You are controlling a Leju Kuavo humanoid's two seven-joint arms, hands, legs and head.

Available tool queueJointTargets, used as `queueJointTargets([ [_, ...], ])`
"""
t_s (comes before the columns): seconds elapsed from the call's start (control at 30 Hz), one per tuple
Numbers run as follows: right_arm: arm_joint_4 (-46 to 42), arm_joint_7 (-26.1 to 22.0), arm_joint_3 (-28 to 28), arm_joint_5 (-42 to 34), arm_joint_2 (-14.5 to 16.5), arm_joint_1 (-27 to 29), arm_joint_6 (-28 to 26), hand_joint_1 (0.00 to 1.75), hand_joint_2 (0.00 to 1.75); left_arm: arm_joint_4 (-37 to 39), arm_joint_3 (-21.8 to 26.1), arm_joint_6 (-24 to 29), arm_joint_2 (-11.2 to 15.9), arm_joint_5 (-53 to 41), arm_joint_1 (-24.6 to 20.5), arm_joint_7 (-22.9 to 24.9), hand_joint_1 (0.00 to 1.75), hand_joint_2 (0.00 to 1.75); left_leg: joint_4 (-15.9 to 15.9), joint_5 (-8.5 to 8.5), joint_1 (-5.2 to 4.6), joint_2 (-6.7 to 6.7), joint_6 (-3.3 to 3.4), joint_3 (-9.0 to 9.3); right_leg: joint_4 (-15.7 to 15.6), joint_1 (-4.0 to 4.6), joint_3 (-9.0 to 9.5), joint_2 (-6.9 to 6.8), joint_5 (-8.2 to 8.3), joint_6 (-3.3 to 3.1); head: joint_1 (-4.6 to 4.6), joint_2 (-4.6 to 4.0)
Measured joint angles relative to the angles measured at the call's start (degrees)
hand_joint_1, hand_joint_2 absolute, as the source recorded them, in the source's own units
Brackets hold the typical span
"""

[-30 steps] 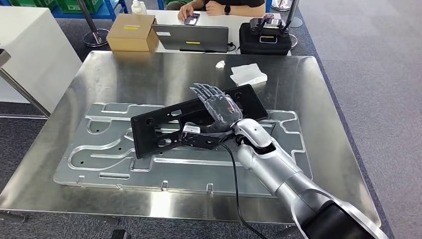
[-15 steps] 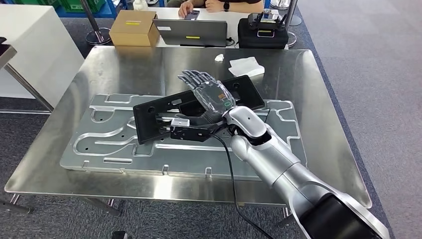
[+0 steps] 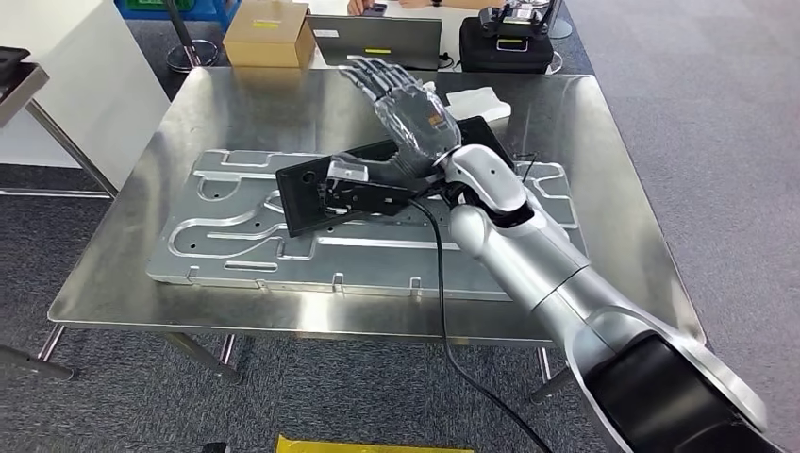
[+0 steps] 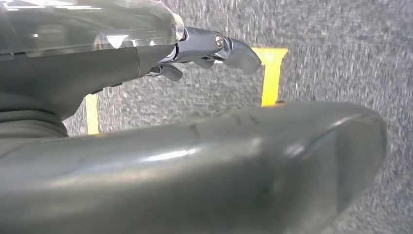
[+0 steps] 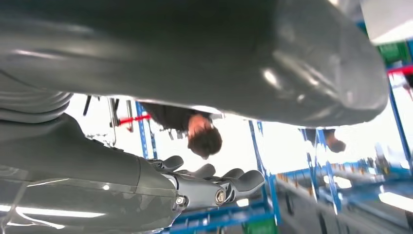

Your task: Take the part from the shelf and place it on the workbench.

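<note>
From the head view we saw the steel workbench (image 3: 170, 274) with a large grey machined plate (image 3: 236, 255) lying flat on it. The black part (image 3: 307, 193), a long flat frame with holes, lay across that plate, slanting from the plate's middle toward its far right corner. Our right hand (image 3: 408, 111) was raised above the part's far end, palm lifted, fingers (image 3: 370, 74) straight and spread with nothing between them; we could not tell whether the thumb side touched the part. A black cable (image 3: 443, 311) ran from the wrist over the plate's near edge. Beyond the plate lay a white cloth (image 3: 476, 99), and past the bench stood a cardboard box (image 3: 269, 33), a laptop (image 3: 377, 42) and a black case (image 3: 509, 47).

In the left wrist view our left hand (image 4: 146, 53) hung over grey carpet (image 4: 331, 53) with yellow tape marks (image 4: 270, 73), its fingers (image 4: 234, 48) loosely extended and holding nothing.

In the right wrist view our right hand's fingers (image 5: 229, 185) stood apart and empty, with a person (image 5: 195, 126) and blue racks (image 5: 263, 161) behind them.
</note>
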Motion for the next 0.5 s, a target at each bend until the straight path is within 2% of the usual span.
queueJointTargets([
  [0.03, 0.0, 0.0, -0.1, -0.4, 0.0, -0.6, 0.0, 0.0, 0.0, 0.0, 0.0, 0.0, 0.0, 0.0, 0.0, 0.0, 0.0, 0.0, -0.2, 0.53, 0.1, 0.02, -0.36, -0.05, -1.1, 0.2, 0.36, -0.06, -0.06, -0.19, 0.01, 0.0],
  [0.1, 0.2, -0.1, -0.3, -0.9, 0.0, -1.4, -0.1, 0.0, 0.0, 0.0, 0.2, 0.1, 0.1, 0.0, 0.1, 0.1, 0.0, 0.0, -0.8, 1.34, 0.23, -0.03, -1.06, -0.15, -1.8, 0.13, -0.1, -0.17, 1.3, -0.59, 0.08, 0.0],
  [0.13, 0.3, -0.2, -0.4, -1.2, 0.1, -1.8, -0.1, 0.0, 0.0, 0.0, 0.2, 0.1, 0.2, 0.0, 0.2, 0.1, 0.0, 0.0, -0.4, 0.57, 0.21, -0.08, -1.34, -0.54, -2.3, -0.07, -0.49, -0.29, 2.18, -0.95, 0.06, 0.0],
  [0.17, 0.4, -0.4, -0.4, -1.5, 0.3, -2.0, -0.1, 0.0, 0.0, 0.0, 0.3, 0.1, 0.3, 0.0, 0.3, 0.2, 0.0, 0.0, 1.1, -1.31, 0.23, -0.12, -1.59, -1.2, -2.8, -0.33, -1.03, -0.4, 3.15, -1.26, 0.05, 0.0],
  [0.2, 0.5, -0.7, -0.5, -1.9, 0.5, -2.1, -0.1, 0.0, 0.0, 0.0, 0.3, 0.1, 0.4, 0.0, 0.3, 0.2, 0.0, 0.0, 3.8, -4.11, 0.43, -0.13, -1.82, -2.1, -3.1, -0.48, -1.71, -0.48, 4.03, -1.44, 0.03, 0.0],
  [0.23, 0.7, -0.9, -0.4, -2.1, 0.7, -2.1, -0.1, 0.0, 0.0, 0.0, 0.4, 0.1, 0.4, 0.0, 0.4, 0.2, 0.0, 0.0, 7.5, -7.14, 0.59, -0.11, -2.11, -3.09, -3.1, -0.51, -2.54, -0.45, 4.77, -1.58, 0.01, 0.0],
  [0.27, 0.9, -1.2, -0.4, -2.3, 1.0, -2.0, -0.1, 0.0, 0.0, 0.0, 0.4, 0.1, 0.5, 0.0, 0.4, 0.3, 0.0, 0.0, 11.4, -9.3, 0.77, -0.09, -2.44, -3.84, -3.1, -0.51, -3.41, -0.47, 5.44, -1.5, 0.01, 0.0],
  [0.3, 1.2, -1.4, -0.3, -2.5, 1.2, -1.8, -0.2, 0.0, 0.0, 0.0, 0.4, 0.2, 0.5, 0.0, 0.4, 0.3, 0.0, 0.0, 14.3, -10.13, 0.96, -0.08, -2.76, -4.06, -3.0, -0.51, -4.31, -0.5, 6.07, -1.38, 0.01, 0.0],
  [0.33, 1.6, -1.7, -0.2, -2.8, 1.4, -1.6, -0.2, 0.0, 0.0, 0.0, 0.5, 0.2, 0.6, -0.1, 0.4, 0.3, 0.0, 0.0, 15.5, -9.68, 1.12, -0.07, -3.05, -3.44, -2.8, -0.55, -5.25, -0.55, 6.68, -1.2, 0.01, 0.0],
  [0.37, 2.0, -2.0, 0.0, -3.1, 1.7, -1.3, -0.3, 0.0, 0.0, 0.0, 0.5, 0.3, 0.7, -0.2, 0.4, 0.4, 0.0, 0.0, 14.7, -8.34, 1.29, -0.06, -3.31, -1.83, -2.6, -0.63, -6.19, -0.59, 7.24, -0.99, 0.01, 0.0],
  [0.4, 2.5, -2.4, 0.2, -3.6, 1.9, -1.0, -0.5, 0.0, 0.0, 0.0, 0.5, 0.3, 0.8, -0.3, 0.4, 0.5, 0.0, 0.0, 11.9, -6.96, 1.5, -0.04, -3.53, 0.8, -2.2, -0.72, -7.12, -0.6, 7.71, -0.72, 0.01, 0.0],
  [0.43, 2.9, -2.9, 0.4, -4.0, 2.2, -0.7, -0.7, 0.0, 0.0, 0.0, 0.5, 0.3, 0.9, -0.4, 0.4, 0.5, 0.0, 0.0, 8.0, -6.71, 1.64, -0.04, -3.73, 3.77, -1.7, -0.75, -7.98, -0.58, 8.11, -0.4, 0.0, 0.0],
  [0.47, 3.2, -3.3, 0.6, -4.4, 2.5, -0.5, -1.0, 0.0, 0.0, 0.0, 0.6, 0.3, 0.9, -0.4, 0.3, 0.6, 0.0, 0.0, 4.4, -7.03, 1.59, -0.15, -3.53, 6.32, -1.2, -0.73, -8.62, -0.57, 8.45, -0.05, 0.01, 0.0],
  [0.5, 3.6, -3.7, 0.8, -4.8, 2.7, -0.1, -1.2, 0.0, 0.0, 0.0, 0.6, 0.4, 1.0, -0.5, 0.3, 0.6, 0.0, 0.0, 1.7, -7.76, 1.49, -0.24, -3.2, 7.95, -0.9, -0.67, -9.01, -0.56, 8.78, 0.32, 0.02, 0.0],
])
